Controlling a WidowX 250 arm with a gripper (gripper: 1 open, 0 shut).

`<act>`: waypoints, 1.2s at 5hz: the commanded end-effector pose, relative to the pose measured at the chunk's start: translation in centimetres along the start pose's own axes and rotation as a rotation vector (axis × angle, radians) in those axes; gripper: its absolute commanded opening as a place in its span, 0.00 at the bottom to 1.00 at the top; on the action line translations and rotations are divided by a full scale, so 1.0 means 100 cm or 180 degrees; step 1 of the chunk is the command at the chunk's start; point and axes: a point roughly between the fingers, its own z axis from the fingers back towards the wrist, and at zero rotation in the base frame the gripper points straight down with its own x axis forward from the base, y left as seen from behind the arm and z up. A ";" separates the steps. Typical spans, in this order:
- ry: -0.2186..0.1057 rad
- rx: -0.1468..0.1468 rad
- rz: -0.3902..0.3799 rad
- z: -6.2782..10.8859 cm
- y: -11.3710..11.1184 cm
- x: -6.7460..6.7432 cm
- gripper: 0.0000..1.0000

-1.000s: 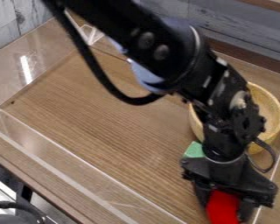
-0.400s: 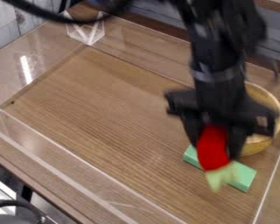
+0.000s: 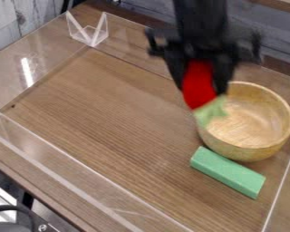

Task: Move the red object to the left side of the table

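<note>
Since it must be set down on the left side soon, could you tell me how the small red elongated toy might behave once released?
The small red elongated toy looks rounded, so it may roll on the flat brown wood-grain table. It hangs undeformed in the shut gripper, so it seems rigid. Its smooth-looking surface could be slippery.

Even daylight, motion-blurred gripper [image 3: 199, 72], acrylic glare
</note>
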 end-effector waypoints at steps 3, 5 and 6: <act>-0.0016 -0.0141 -0.0619 0.027 -0.045 -0.003 0.00; 0.0068 -0.0164 -0.0840 0.027 -0.080 0.003 0.00; 0.0067 -0.0152 -0.0834 0.027 -0.081 0.013 0.00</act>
